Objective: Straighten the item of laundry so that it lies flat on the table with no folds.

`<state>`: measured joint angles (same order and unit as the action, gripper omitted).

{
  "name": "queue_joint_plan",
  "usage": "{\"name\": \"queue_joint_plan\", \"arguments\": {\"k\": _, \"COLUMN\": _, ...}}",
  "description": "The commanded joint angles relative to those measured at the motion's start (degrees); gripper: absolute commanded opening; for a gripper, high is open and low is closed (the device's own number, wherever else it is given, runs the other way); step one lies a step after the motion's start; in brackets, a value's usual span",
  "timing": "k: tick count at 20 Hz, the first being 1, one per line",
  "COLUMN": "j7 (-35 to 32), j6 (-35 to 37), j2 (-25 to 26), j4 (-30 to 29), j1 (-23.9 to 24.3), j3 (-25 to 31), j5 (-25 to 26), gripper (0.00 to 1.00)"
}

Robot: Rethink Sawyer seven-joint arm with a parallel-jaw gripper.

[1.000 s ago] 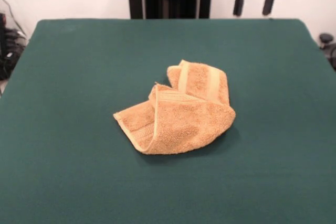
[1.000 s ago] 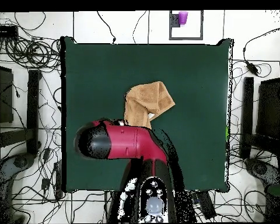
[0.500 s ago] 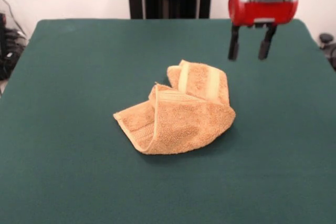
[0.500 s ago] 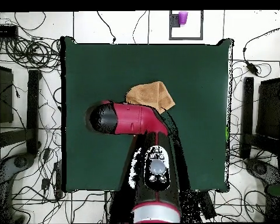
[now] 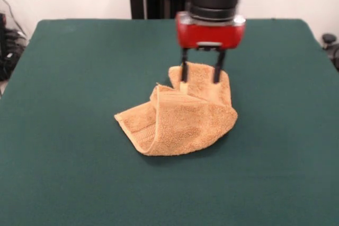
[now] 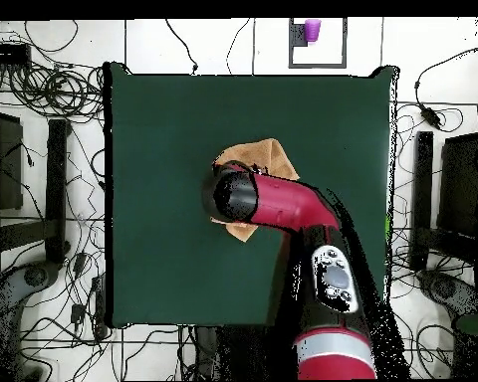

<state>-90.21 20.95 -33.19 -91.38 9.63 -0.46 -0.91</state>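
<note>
You have bare green table on every side of the crumpled towel, which sits near the middle. The gripper — fingers spread, grasping nothing — stands over the towel's far fold.

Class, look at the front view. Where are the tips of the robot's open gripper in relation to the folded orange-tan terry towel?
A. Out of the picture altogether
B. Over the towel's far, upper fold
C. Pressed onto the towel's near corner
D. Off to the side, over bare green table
B: the gripper stands open over the far fold of the orange-tan terry towel on the dark green table.
</note>
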Motion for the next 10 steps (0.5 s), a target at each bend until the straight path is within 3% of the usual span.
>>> {"name": "queue_joint_plan", "arguments": {"k": 1, "j7": -2.7, "j6": -8.8, "j2": -0.9, "j4": -13.4, "j1": 9.9, "j3": 13.7, "j5": 3.4, "gripper": 1.0}}
{"name": "queue_joint_plan", "arguments": {"k": 5, "j7": -6.2, "j6": -14.8, "j2": -0.7, "j4": -18.6, "j1": 13.1, "j3": 15.6, "j5": 5.9, "gripper": 1.0}}
{"name": "queue_joint_plan", "arguments": {"k": 10, "j7": -9.6, "j6": -18.1, "j2": -0.8, "j4": -20.3, "j1": 12.0, "j3": 14.7, "j5": 6.6, "gripper": 1.0}}
